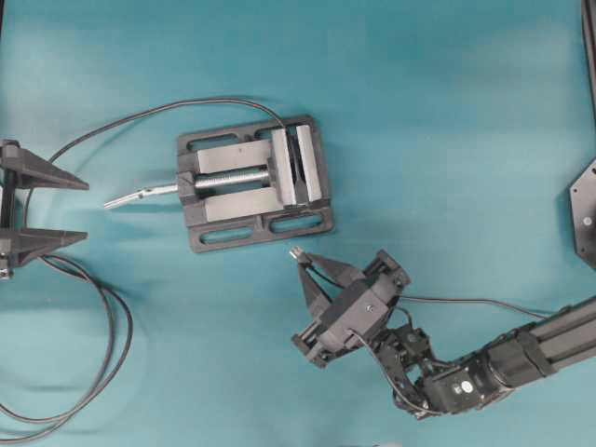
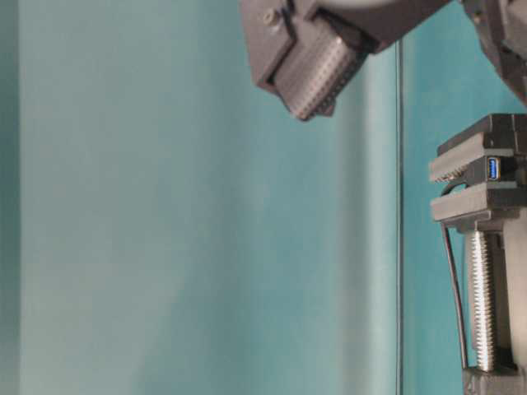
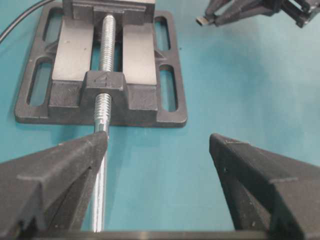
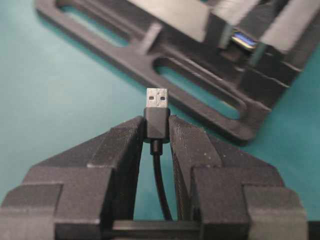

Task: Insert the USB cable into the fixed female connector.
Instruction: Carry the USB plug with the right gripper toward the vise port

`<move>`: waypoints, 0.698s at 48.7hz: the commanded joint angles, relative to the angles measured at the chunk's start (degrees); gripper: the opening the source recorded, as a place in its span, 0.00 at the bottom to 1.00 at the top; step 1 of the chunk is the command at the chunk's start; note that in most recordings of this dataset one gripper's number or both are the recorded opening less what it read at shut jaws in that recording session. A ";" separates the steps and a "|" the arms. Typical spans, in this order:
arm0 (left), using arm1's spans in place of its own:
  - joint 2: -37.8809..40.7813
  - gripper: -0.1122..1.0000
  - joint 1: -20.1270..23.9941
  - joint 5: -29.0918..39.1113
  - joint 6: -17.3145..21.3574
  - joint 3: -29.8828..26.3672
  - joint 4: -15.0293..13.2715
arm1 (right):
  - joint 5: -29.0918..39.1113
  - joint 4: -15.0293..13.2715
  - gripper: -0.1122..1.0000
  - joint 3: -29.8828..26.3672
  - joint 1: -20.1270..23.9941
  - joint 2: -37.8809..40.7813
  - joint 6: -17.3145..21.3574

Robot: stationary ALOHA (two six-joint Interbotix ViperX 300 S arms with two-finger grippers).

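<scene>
The USB cable's black male plug (image 4: 157, 119) sits pinched between the fingertips of my right gripper (image 4: 156, 131), its silver tip sticking out toward the vise. In the overhead view the plug (image 1: 295, 251) and right gripper (image 1: 302, 261) are just off the vise's near right corner, not touching it. The cable (image 1: 466, 301) trails back along the right arm. The fixed female connector (image 2: 493, 168), a small black block with a blue socket, is clamped in the vise jaws (image 1: 291, 158) and shows blurred in the right wrist view (image 4: 244, 38). My left gripper (image 1: 86, 209) stands open and holds nothing, left of the vise.
The grey vise (image 1: 228, 244) sits mid-table, its silver screw handle (image 1: 140, 195) pointing at my left gripper (image 3: 157, 145). The connector's long dark lead (image 1: 116, 331) arcs from the vise to the left and loops near the front left edge. A black mount (image 1: 585, 216) stands at the right edge.
</scene>
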 commanded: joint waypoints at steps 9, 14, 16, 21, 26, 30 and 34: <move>0.35 0.99 0.00 -0.53 -0.62 -0.70 0.18 | -6.42 2.99 0.29 -4.57 0.09 1.41 0.00; 0.35 0.99 0.00 -0.53 -0.62 -0.70 0.18 | -8.79 4.57 0.29 -6.33 0.09 3.08 0.00; 0.35 0.99 0.00 -0.53 -0.62 -0.70 0.18 | -9.49 4.92 0.29 -6.94 0.09 3.52 0.00; 0.35 0.99 0.00 -0.53 -0.62 -0.70 0.18 | -10.81 5.01 0.29 -8.35 -0.18 4.22 0.00; 0.35 0.99 0.00 -0.53 -0.62 -0.70 0.18 | -13.80 5.80 0.29 -9.67 -0.35 4.66 0.00; 0.35 0.99 0.00 -0.53 -0.62 -0.70 0.18 | -16.00 5.98 0.29 -10.72 -0.70 4.83 0.00; 0.35 0.99 0.00 -0.53 -0.62 -0.70 0.18 | -17.14 5.98 0.29 -11.78 -1.32 5.27 0.00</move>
